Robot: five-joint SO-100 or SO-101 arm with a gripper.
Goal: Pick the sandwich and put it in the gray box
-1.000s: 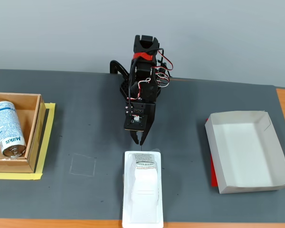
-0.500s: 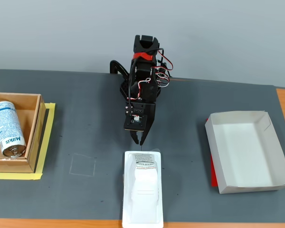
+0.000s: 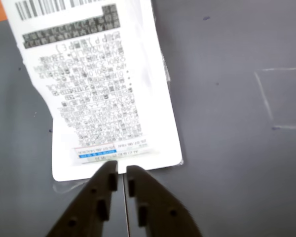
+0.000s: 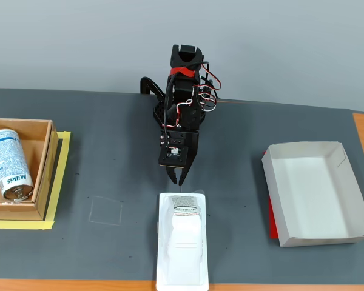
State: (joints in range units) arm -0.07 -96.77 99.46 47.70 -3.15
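The sandwich [image 4: 183,240] is a long white plastic package lying on the dark grey mat, with its labelled narrow end toward the arm. In the wrist view its printed label side [image 3: 98,89] fills the upper left. My gripper [image 3: 121,170] has its two black fingers pressed together, shut and empty, with the tips at the package's near edge. In the fixed view the gripper [image 4: 178,179] hangs just above the package's narrow end. The gray box [image 4: 309,230] is an empty pale tray at the right of the fixed view, well apart from the gripper.
A brown box [image 4: 45,167] at the left on yellow tape holds a blue-and-white can [image 4: 9,163]. A faint chalk square [image 4: 106,211] is drawn on the mat left of the sandwich, and it also shows in the wrist view [image 3: 269,98]. A red edge [image 4: 271,218] shows under the tray.
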